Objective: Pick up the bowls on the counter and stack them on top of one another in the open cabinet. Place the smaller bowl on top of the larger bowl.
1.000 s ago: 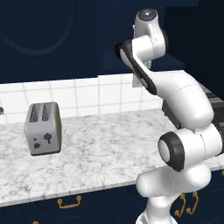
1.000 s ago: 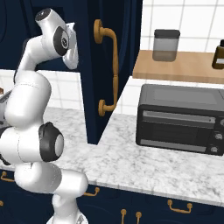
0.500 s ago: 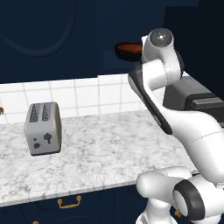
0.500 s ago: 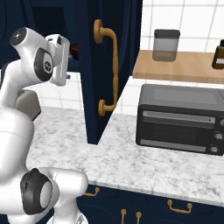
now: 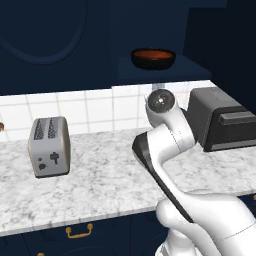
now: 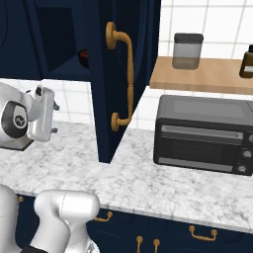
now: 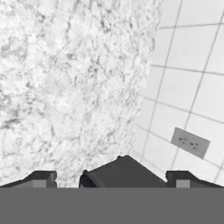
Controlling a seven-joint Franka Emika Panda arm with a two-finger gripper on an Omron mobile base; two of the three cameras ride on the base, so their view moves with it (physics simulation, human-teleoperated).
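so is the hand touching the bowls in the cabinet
Apart. In the left base view the reddish-brown bowl sits in the black bowl on the open cabinet shelf; the hand view shows the hand empty over the counter.

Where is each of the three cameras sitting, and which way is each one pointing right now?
Left base view: behind the arm's left, looking forward over the counter at the toaster and the open cabinet with the stacked bowls; the white arm shows.
Right base view: behind its right, facing the cabinet door and toaster oven; arm at left.
Hand view: looks down at the counter and tiled wall; fingertips show.
Both base views share counter and oven.
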